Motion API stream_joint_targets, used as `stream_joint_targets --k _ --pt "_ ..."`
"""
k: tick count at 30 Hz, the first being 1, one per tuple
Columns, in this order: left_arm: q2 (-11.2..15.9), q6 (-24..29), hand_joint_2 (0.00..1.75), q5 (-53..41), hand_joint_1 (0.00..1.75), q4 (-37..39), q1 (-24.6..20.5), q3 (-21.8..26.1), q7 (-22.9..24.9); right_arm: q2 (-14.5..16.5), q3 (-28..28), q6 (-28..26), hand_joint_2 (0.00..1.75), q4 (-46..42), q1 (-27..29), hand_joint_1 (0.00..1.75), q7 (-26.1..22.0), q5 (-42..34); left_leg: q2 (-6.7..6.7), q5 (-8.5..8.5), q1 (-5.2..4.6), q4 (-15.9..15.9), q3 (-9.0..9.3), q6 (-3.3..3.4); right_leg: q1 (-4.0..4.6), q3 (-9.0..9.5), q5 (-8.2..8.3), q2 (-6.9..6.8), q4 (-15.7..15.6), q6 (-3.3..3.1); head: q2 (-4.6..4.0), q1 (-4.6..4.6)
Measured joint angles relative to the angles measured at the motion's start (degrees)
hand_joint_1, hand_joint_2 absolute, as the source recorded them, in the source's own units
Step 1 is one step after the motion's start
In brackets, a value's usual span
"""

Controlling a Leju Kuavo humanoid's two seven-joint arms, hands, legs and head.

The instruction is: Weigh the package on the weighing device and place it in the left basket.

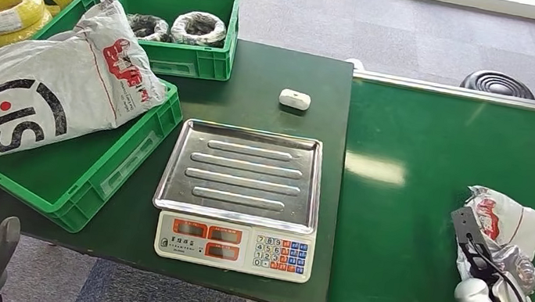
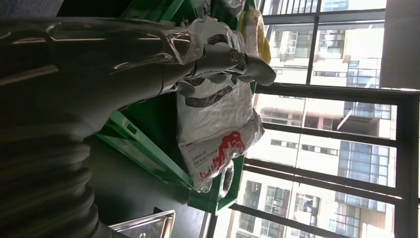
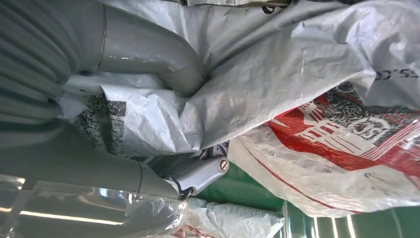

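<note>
Right hand [image 3: 163, 129] gripping package [image 3: 297, 89]

1. The head view looks forward and down from high on the robot, taking in the dark table [image 1: 274, 81], the scale [image 1: 241, 195] at its middle, the left basket [image 1: 80, 172] and the green conveyor [image 1: 415, 203] on the right
2. The left wrist view sits close behind the left hand [image 2: 223, 62], turned on its side, facing across the table toward the windows [image 2: 337, 124]; it shares the left basket [image 2: 143, 148], the bagged parcel [image 2: 218, 129] in it and a corner of the scale [image 2: 148, 225] with the head view
3. The right wrist view is pressed very near the package [image 3: 297, 99], behind the right hand [image 3: 148, 64]; it shares that package [image 1: 504, 240] with the head view
</note>
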Motion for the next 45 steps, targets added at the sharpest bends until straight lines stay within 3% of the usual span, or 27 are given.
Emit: stream_joint_targets --k 4,10,14,18,22,29,38,44,45 --pt "-0.36 -0.85 1.75 -0.52 0.00 0.00 -0.07 0.37 0.57 0.20 0.00 -0.11 1.75 0.10 -0.22 1.75 -1.28 -0.47 0.00 0.00 0.00 0.00 -0.01 0.00 0.00 0.00 0.00 0.00 0.00 0.00 0.00 0.00" --pt "-1.69 -2.66 1.75 -1.69 0.00 -0.04 -0.57 1.81 1.10 1.19 -0.03 -1.93 1.75 0.03 -2.23 1.75 -7.02 -2.52 0.01 0.01 0.00 0.00 0.00 0.00 0.00 0.01 0.01 0.01 0.01 -0.01 0.00 0.00" --pt "-2.49 -3.14 1.75 -2.22 0.00 -0.08 -0.97 2.62 1.12 3.08 0.06 -5.54 1.75 -1.34 -4.96 1.75 -15.96 -5.47 0.06 0.04 0.00 -0.01 -0.09 -0.01 0.00 -0.01 0.05 0.06 0.05 -0.04 0.00 0.00" --pt "-2.78 -3.44 1.75 -2.41 0.00 0.28 -2.34 2.97 0.68 6.99 2.43 -7.44 1.75 -4.21 -10.92 1.75 -22.32 -7.33 0.16 0.12 0.01 -0.01 0.02 -0.05 0.01 -0.05 0.08 0.16 0.08 -0.08 0.00 0.01" --pt "-2.22 -4.38 1.75 -2.43 0.00 1.57 -4.28 2.70 -0.16 13.25 9.45 -4.37 1.75 -8.69 -16.62 1.75 -27.47 -8.79 0.18 0.18 0.07 -0.01 0.04 -0.12 0.05 -0.09 0.08 0.19 0.17 -0.09 0.00 0.02" --pt "0.68 -8.94 1.75 -1.90 0.00 6.29 -9.10 0.87 -0.75 22.25 28.26 11.49 1.75 -17.85 -17.52 1.75 -32.56 -12.66 0.10 0.21 0.18 -0.01 0.03 -0.18 0.18 -0.15 0.05 0.15 0.19 -0.14 0.00 0.00" --pt "3.99 -11.00 1.75 -0.97 0.00 12.46 -13.56 -1.09 -1.47 25.92 49.12 22.82 1.75 -21.40 -16.06 1.75 -36.62 -18.36 0.07 0.20 0.17 0.00 -0.03 -0.18 0.16 -0.18 0.06 0.12 0.15 -0.14 0.00 0.02" --pt "5.36 -10.22 1.75 -0.44 0.00 13.79 -13.63 -2.04 -1.85 25.86 55.36 25.05 1.75 -20.81 -15.99 1.75 -35.11 -18.18 0.07 0.20 0.17 -0.01 -0.04 -0.18 0.16 -0.18 0.06 0.12 0.16 -0.14 0.00 0.03" --pt "5.48 -10.20 1.75 -0.44 0.00 13.92 -13.62 -2.07 -1.89 25.82 55.86 25.06 1.75 -20.74 -15.99 1.64 -35.09 -18.16 0.06 0.20 0.17 -0.01 -0.04 -0.18 0.16 -0.18 0.06 0.12 0.16 -0.14 0.00 0.03"
